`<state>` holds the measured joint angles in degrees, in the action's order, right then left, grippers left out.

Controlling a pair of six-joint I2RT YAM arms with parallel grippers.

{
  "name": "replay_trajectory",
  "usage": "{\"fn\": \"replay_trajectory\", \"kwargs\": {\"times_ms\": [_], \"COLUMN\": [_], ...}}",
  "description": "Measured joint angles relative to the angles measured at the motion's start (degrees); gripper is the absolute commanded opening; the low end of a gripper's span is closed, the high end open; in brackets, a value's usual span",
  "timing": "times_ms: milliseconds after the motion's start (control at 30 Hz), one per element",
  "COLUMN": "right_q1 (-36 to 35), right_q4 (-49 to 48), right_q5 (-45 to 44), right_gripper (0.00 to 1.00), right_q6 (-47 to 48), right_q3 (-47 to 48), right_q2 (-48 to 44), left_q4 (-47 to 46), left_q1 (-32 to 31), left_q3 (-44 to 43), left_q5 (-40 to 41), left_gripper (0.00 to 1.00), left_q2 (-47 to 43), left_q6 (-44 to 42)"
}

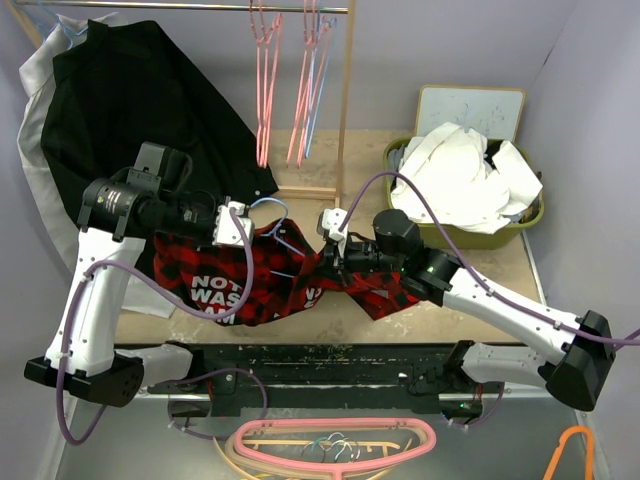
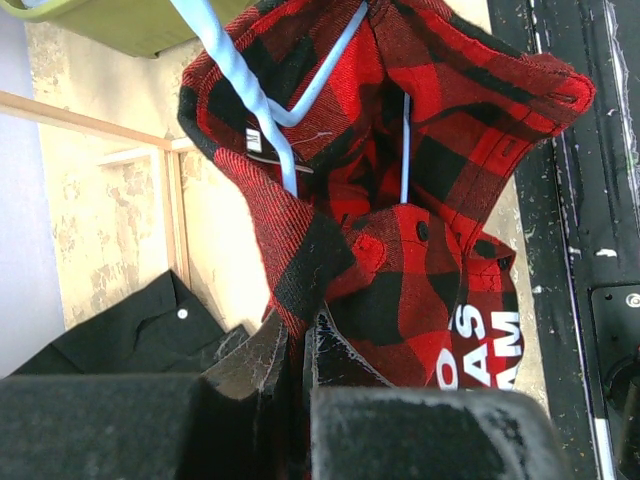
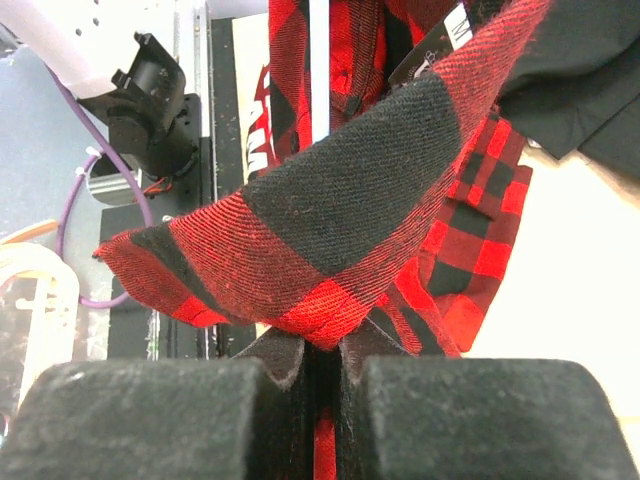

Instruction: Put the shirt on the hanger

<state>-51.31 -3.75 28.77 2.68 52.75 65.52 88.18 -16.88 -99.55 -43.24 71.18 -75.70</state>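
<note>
The red-and-black plaid shirt (image 1: 262, 277) hangs bunched between my two grippers above the table's near edge, white letters showing low on its left side. The light-blue hanger (image 1: 283, 222) sits partly inside it, its hook and one arm showing above the cloth. In the left wrist view the hanger (image 2: 240, 85) runs down into the open collar of the shirt (image 2: 400, 260). My left gripper (image 1: 243, 226) is shut on the shirt's edge (image 2: 296, 340). My right gripper (image 1: 330, 247) is shut on a fold of the shirt (image 3: 340, 250), and the grip shows in the right wrist view (image 3: 322, 350).
A big black shirt (image 1: 130, 110) hangs at the back left. Pink hangers (image 1: 266, 80) hang from a wooden rack (image 1: 345, 100). A green bin (image 1: 530, 225) of white cloths (image 1: 455, 175) stands at the right. A black rail (image 1: 330, 365) runs along the near edge, with pink hangers (image 1: 330, 445) below it.
</note>
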Motion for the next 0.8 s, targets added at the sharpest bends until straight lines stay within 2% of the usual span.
{"fn": "replay_trajectory", "kwargs": {"times_ms": [133, 167, 267, 300, 333, 367, 567, 800], "right_q1": [0.1, 0.1, 0.0, 0.0, 0.0, -0.1, -0.1, -0.2], "right_q4": [0.0, 0.0, -1.4, -2.4, -4.0, -5.4, -8.2, -7.0], "right_q5": [1.0, 1.1, 0.7, 0.5, 0.2, -0.5, -3.3, -4.0], "right_gripper": [0.0, 0.0, 0.0, 0.0, 0.0, 0.0, 0.0, 0.0], "right_q6": [-1.0, -1.2, -2.8, -3.5, -4.4, -5.7, -11.2, -12.8], "right_q3": [0.0, -0.1, -1.4, -2.3, -3.7, -5.8, -14.0, -14.7], "right_q2": [0.0, 0.0, -0.7, -1.3, -2.4, -4.2, -14.3, -13.8], "left_q4": [0.1, 0.2, -0.2, -0.8, -1.7, -2.6, -5.0, -7.2], "left_q1": [0.0, 0.0, 0.0, -0.1, -0.2, -0.3, 2.1, 8.5], "left_q3": [-0.1, -0.1, 0.0, 0.3, 1.0, 1.9, 7.6, 4.6], "left_q5": [0.0, 0.0, 0.5, 1.0, 2.3, 4.1, 16.1, 24.9], "left_gripper": [0.0, 0.03, 0.19, 0.36, 0.82, 0.98, 0.99, 0.99], "left_q2": [0.1, 0.1, 0.1, 0.1, 0.0, -0.1, -0.4, -2.8], "left_q6": [0.0, 0.0, 0.7, 1.7, 3.2, 4.3, 11.7, 20.8]}}
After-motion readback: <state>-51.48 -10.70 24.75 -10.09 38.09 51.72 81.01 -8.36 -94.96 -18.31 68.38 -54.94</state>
